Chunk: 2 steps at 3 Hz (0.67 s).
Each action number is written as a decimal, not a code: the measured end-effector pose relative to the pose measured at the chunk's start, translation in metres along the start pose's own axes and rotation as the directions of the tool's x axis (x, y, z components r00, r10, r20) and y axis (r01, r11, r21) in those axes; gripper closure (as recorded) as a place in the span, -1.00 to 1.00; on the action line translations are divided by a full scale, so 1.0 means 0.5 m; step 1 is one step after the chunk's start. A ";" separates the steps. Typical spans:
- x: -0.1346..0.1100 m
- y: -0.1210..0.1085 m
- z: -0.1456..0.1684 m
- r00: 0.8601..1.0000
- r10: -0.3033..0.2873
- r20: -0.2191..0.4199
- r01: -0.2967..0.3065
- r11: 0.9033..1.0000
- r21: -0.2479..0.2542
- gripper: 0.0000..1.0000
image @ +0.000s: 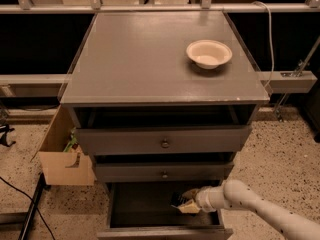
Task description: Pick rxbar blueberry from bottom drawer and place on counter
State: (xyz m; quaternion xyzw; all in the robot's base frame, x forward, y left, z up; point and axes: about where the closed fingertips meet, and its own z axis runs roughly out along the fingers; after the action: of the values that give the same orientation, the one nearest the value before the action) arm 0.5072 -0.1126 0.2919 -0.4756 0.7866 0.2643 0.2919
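Seemingly the gripper [189, 205] sat low-centre in the bottom drawer [142, 205], closed on the dark rxbar blueberry [176, 200]. Risk: a weak hold could drop it, or the lift could clip the middle drawer [165, 173] before reaching the counter [145, 59].

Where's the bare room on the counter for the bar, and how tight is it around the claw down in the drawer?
The counter is bare across its left half and front; only the bowl sits back right. The claw is in the bottom drawer, at its right side, close under the middle drawer; the left floor looks bare.
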 end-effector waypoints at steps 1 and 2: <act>-0.035 0.026 -0.057 1.000 0.004 0.010 -0.003 0.998 -0.062 1.00; -0.113 0.041 -0.137 0.998 -0.055 0.034 0.058 0.994 -0.094 1.00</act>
State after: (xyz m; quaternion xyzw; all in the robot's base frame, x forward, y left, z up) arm 0.4959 -0.1182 0.3819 -0.5069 0.7547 0.3006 0.2884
